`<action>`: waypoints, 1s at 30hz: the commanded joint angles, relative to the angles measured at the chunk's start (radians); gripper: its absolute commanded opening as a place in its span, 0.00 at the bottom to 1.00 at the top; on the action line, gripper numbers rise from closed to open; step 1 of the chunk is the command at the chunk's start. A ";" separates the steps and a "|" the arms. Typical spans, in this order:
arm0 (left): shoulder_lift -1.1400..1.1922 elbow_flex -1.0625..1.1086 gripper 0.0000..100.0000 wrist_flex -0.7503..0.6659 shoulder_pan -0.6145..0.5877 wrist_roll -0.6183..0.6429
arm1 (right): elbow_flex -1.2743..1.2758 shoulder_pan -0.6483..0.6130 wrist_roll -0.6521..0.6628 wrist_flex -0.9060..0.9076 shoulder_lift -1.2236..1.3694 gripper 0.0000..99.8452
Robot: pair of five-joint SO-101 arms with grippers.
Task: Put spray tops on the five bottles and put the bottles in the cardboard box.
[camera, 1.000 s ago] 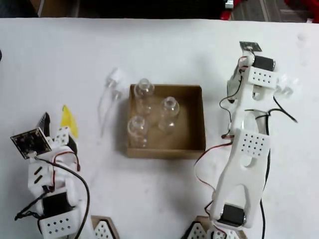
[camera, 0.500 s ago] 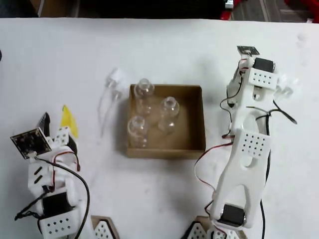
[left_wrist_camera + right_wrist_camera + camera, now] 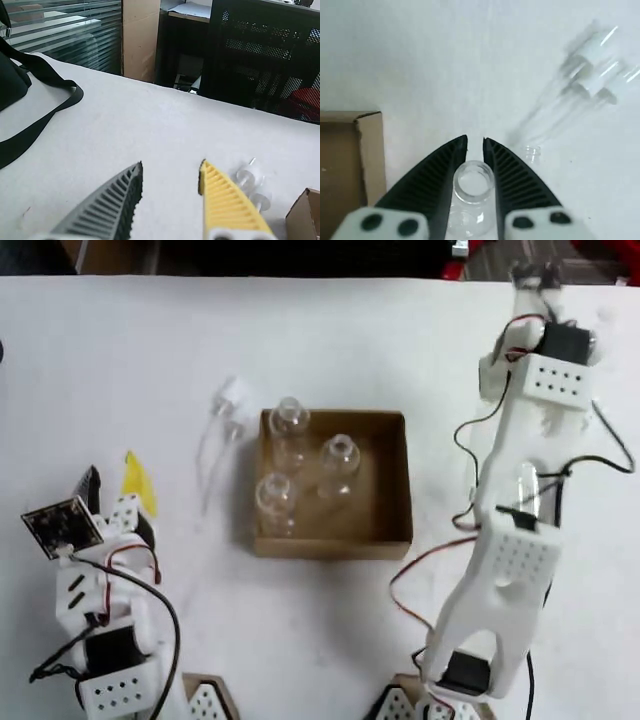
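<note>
One open bottle [image 3: 472,186] is pinched in your right gripper [image 3: 475,140], mouth toward the wrist camera, body lying back between the fingers. Spray tops [image 3: 590,80] lie beyond. Three topless bottles [image 3: 341,455] stand upright in the cardboard box [image 3: 335,545]. Your left gripper [image 3: 170,170] gapes, holding nothing.
</note>
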 commanded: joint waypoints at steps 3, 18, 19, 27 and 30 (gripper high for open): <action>-0.007 -0.003 0.18 0.003 0.018 -0.008 | 0.209 -0.119 0.008 0.028 -0.417 0.02; -0.007 -0.003 0.18 0.003 0.013 -0.008 | 1.224 -0.323 -0.061 -0.450 -1.221 0.02; -0.007 -0.003 0.18 0.003 0.013 -0.008 | 1.329 -0.341 -0.071 -0.522 -1.288 0.02; -0.007 -0.003 0.18 0.003 0.013 -0.008 | 1.824 -0.407 -0.120 -1.027 -1.592 0.02; -0.007 -0.003 0.18 0.003 0.015 -0.008 | 1.861 -0.412 -0.124 -1.155 -1.554 0.02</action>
